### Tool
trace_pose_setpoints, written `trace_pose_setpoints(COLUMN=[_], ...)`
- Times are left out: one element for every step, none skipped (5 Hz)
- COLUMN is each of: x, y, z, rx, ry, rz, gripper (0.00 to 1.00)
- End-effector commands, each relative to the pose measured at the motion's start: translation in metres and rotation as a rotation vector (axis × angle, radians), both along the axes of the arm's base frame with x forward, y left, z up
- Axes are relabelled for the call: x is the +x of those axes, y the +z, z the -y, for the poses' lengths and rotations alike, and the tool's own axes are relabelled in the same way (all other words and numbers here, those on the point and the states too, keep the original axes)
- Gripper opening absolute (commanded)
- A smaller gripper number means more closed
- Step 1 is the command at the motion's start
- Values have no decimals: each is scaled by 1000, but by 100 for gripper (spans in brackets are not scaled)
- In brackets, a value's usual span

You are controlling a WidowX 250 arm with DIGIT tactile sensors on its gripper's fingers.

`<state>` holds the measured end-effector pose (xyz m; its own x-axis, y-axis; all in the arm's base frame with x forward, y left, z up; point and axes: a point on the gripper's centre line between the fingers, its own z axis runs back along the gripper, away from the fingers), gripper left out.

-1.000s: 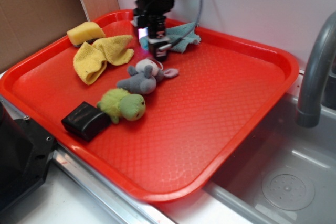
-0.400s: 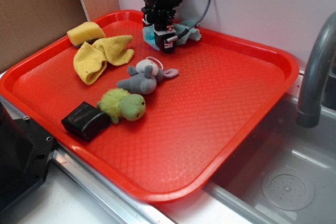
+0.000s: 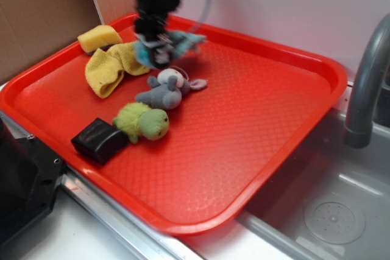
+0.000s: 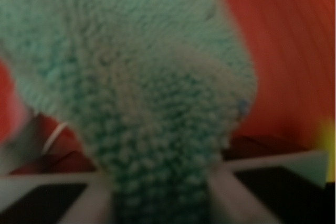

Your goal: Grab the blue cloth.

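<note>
Several soft items sit on a large red plastic tray (image 3: 256, 120) with a raised rim, resting beside a grey metal sink (image 3: 329, 211). Starting at the left, a black rectangular block (image 3: 99, 140) lies near the tray's front edge, and farther back a yellow foam sponge (image 3: 99, 37) touches a crumpled yellow terry cloth (image 3: 109, 65). Just right of the block is a green plush toy (image 3: 143, 122), and behind it, touching it, a grey plush mouse (image 3: 166, 89) lying on its side. Above the mouse and the yellow cloth hangs the black robot gripper (image 3: 153, 50), blurred by motion, clenched on the light blue-teal terry cloth (image 3: 177, 42). That cloth is lifted clear of the tray floor, its loose end trailing to the right of the fingers. In the wrist view the fuzzy teal cloth (image 4: 142, 103) fills most of the picture, bunched and narrowing where it passes between the two pale fingers (image 4: 84, 203) at the bottom, with red tray behind it. At the far right a curved grey faucet (image 3: 365, 83) stands over the sink basin.
</note>
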<state>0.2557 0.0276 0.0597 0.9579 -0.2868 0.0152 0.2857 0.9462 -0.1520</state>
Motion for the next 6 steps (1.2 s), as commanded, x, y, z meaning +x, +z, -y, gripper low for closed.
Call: trace_pose_setpoints(x=[-60,-65,-63,-61,-66,-59], y=[53,73,112,118,129,124], z=[-8,-5,13,35,50,51], rx=[7,8,7,28,46,89], ry=[113,126,149,40,27,68], rz=[14,-41,-43,-20,64,59], gripper=[0,0,0,0,0,0])
